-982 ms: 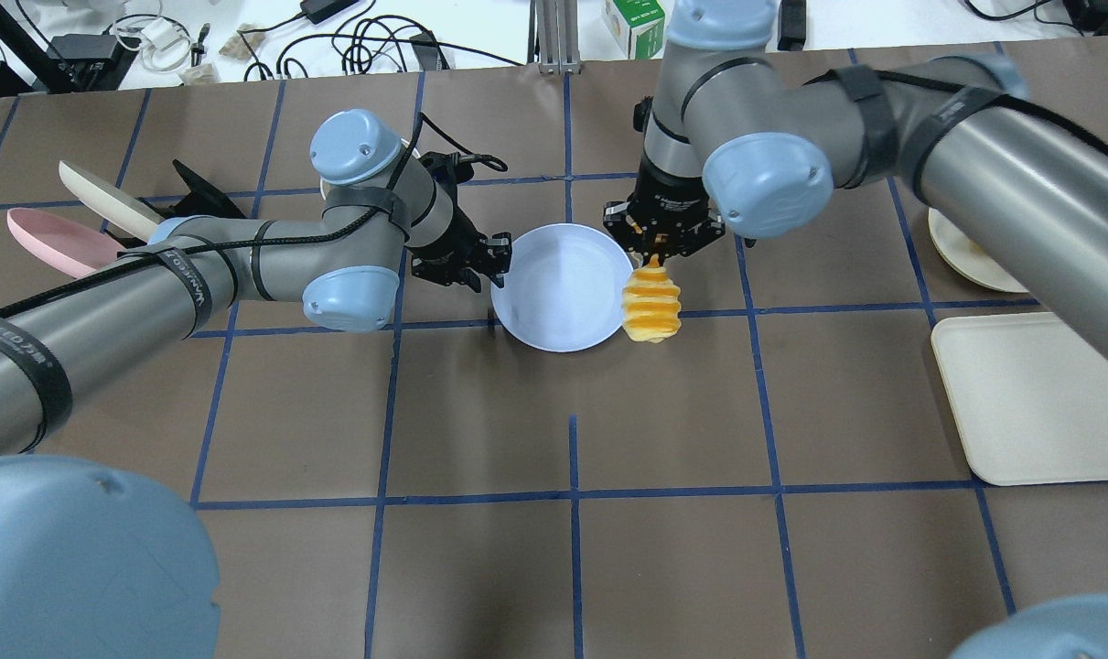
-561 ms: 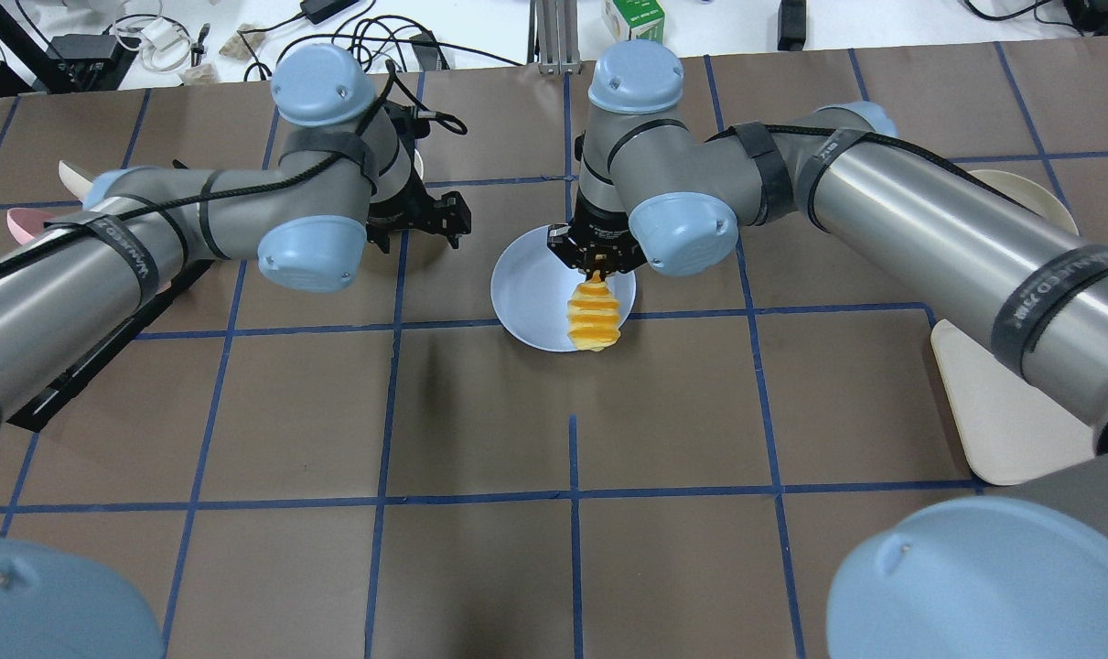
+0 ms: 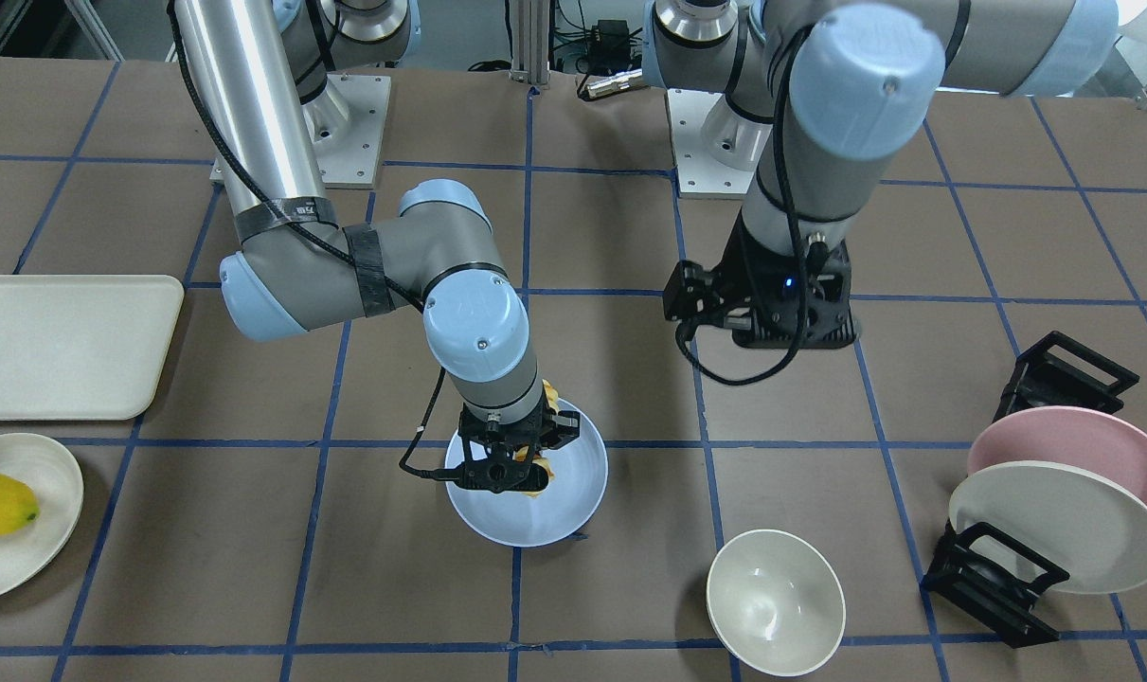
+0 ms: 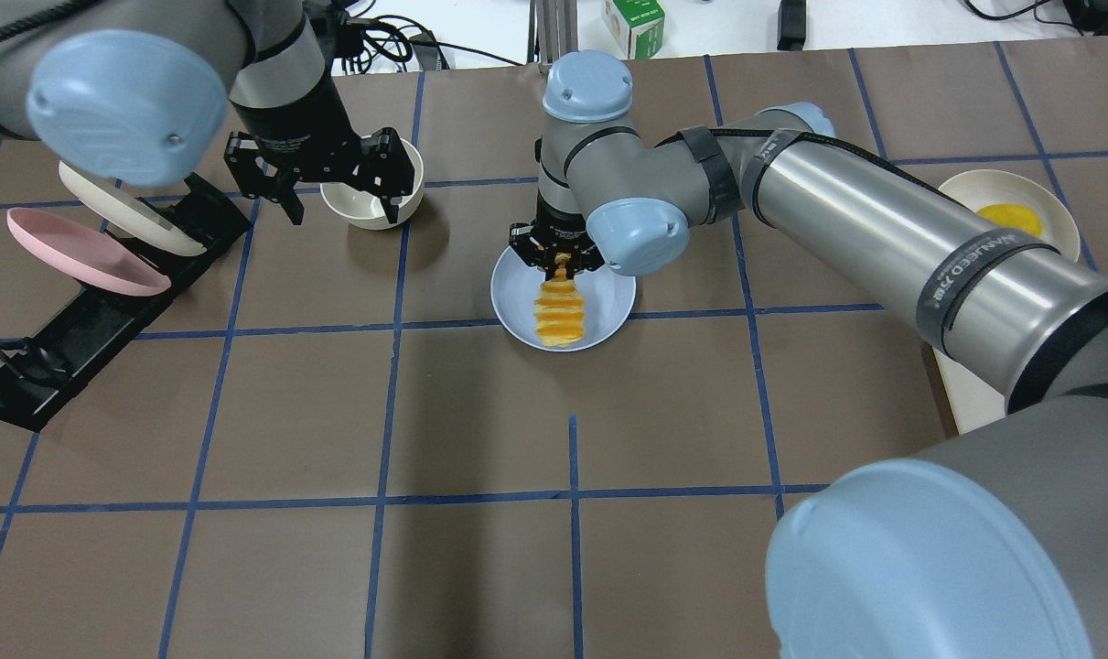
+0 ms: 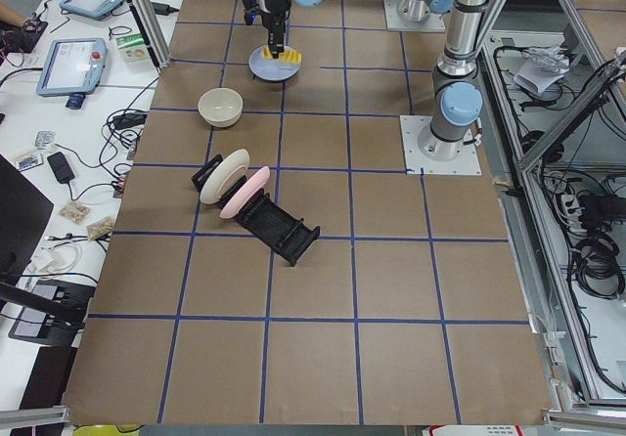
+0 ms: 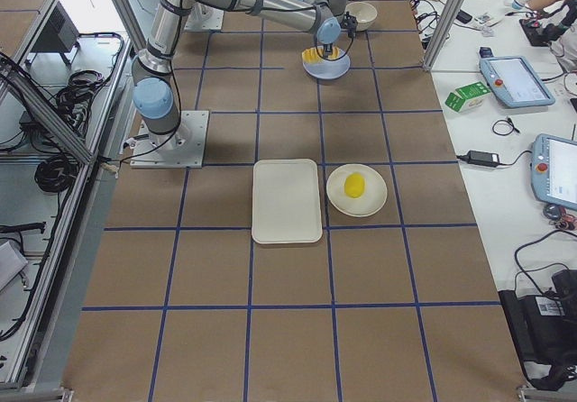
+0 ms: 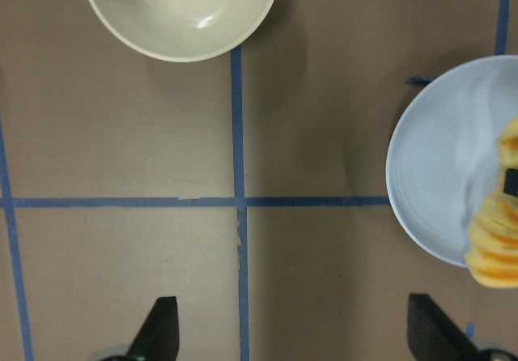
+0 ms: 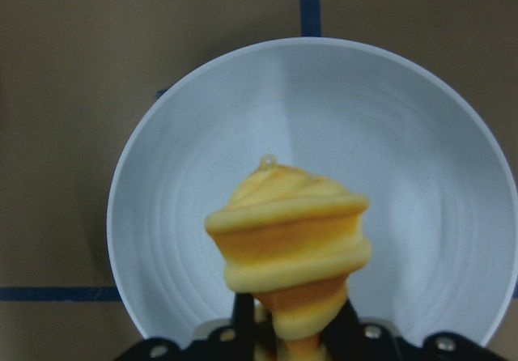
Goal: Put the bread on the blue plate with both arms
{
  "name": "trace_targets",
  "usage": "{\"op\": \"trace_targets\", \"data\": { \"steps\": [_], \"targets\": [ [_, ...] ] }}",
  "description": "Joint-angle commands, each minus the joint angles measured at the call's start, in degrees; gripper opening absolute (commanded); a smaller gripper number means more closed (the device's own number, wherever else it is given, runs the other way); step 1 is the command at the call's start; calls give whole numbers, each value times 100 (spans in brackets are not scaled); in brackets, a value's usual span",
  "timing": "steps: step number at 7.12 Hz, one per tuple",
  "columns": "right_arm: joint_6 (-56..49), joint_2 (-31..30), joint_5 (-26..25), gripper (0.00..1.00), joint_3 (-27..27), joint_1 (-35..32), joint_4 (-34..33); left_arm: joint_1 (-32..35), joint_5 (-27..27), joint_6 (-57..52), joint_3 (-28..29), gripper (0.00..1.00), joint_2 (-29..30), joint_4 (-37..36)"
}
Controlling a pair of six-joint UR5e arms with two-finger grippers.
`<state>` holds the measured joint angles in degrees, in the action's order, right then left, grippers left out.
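The blue plate (image 4: pixel 517 295) lies mid-table. My right gripper (image 4: pixel 561 260) is shut on the middle of the bread (image 4: pixel 558 316), an orange-topped ridged loaf that is held level over the plate's middle. In the right wrist view the bread (image 8: pixel 287 244) lies level across the plate (image 8: pixel 340 126). I cannot tell whether it touches the plate. In the front view the right gripper (image 3: pixel 511 466) hides most of the bread over the plate (image 3: pixel 578 497). My left gripper (image 4: pixel 338 203) is open and empty, raised near a cream bowl (image 4: pixel 371 199), left of the plate. Its view shows the plate (image 7: pixel 433 159) at the right edge.
The cream bowl (image 3: pixel 774 599) stands near the plate. A black rack (image 4: pixel 87 325) at the left holds a pink plate (image 4: pixel 78 258) and a cream plate (image 4: pixel 119 206). A lemon (image 4: pixel 1006 218) lies on a cream plate at the right, beside a cream tray (image 3: pixel 62 346).
My right gripper has carried the bread leftward from the plate's right edge to over its middle. My left gripper has let go of the plate's left rim and moved up and away toward the bowl.
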<state>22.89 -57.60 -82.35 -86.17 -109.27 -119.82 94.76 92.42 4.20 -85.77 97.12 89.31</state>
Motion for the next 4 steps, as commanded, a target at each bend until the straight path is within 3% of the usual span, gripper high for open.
{"op": "trace_targets", "data": {
  "steps": [1,4],
  "targets": [
    [-21,-111,0,100,30,-7,47,-19,39,-24,-10,100,-307,306],
    [-65,-304,-26,100,74,150,239,-27,39,-24,-28,100,-308,289]
  ]
}}
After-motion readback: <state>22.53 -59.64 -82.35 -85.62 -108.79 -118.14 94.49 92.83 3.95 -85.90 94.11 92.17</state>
